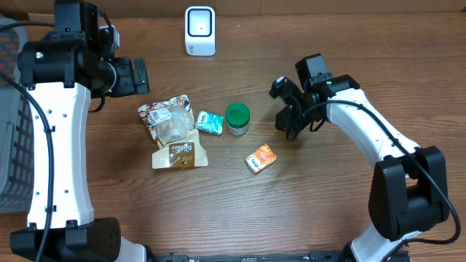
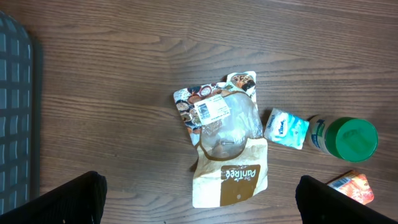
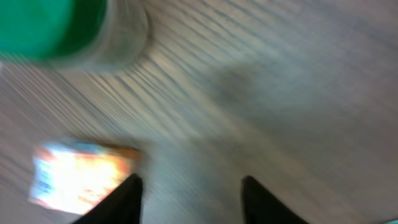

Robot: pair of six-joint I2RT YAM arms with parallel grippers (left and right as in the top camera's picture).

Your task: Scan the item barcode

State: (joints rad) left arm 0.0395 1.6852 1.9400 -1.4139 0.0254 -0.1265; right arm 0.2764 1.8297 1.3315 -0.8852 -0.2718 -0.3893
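Several items lie mid-table: an orange packet (image 1: 261, 158), a green-lidded jar (image 1: 237, 118), a teal tissue pack (image 1: 210, 122) and a brown-and-white Pantree pouch (image 2: 233, 177) with a clear window and a white label. The white scanner (image 1: 199, 30) stands at the back. My right gripper (image 1: 286, 120) hovers just right of the jar, behind and to the right of the orange packet (image 3: 81, 177). In its blurred wrist view the right gripper (image 3: 191, 183) is open over bare wood. My left gripper (image 1: 137, 76) hangs high at the back left. Seen from its wrist, the left gripper (image 2: 199, 190) is wide open and holds nothing.
A grey slatted basket (image 1: 13, 138) stands at the table's left edge, also seen as the basket (image 2: 13, 106) in the left wrist view. Bare wooden table (image 1: 328, 204) stretches along the front and the right side.
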